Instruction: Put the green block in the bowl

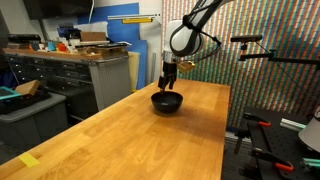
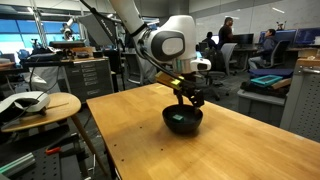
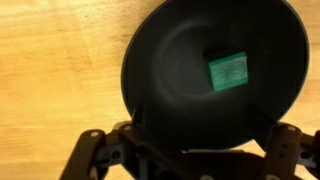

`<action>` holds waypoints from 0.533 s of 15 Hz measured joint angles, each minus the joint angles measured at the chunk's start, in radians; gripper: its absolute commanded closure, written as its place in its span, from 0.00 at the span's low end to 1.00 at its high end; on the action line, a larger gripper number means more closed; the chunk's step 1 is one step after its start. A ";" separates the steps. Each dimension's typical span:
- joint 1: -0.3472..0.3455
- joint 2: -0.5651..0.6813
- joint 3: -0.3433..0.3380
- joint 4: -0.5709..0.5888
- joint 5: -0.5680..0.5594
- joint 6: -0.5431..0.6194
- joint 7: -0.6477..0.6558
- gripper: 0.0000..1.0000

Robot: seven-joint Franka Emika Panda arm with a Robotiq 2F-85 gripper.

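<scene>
The green block (image 3: 228, 72) lies inside the bowl (image 3: 160, 70), directly beneath the claw (image 2: 188, 96), which hangs just above the rim, spread wide and empty. The placing looks done; only lifting clear is left.

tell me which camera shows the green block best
The wrist view: it looks straight down on the green block lying in the bowl. In an exterior view it is a tiny green speck; in an exterior view with the bowl farther off, its wall hides it.
</scene>
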 measured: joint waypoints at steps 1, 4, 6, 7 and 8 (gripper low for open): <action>-0.005 -0.011 0.000 0.009 0.004 -0.023 -0.001 0.00; -0.021 -0.056 -0.001 0.034 0.017 -0.107 -0.004 0.00; -0.030 -0.088 -0.005 0.050 0.018 -0.164 -0.010 0.00; -0.032 -0.103 -0.011 0.057 0.018 -0.192 -0.014 0.00; -0.032 -0.117 -0.018 0.064 0.018 -0.220 -0.019 0.00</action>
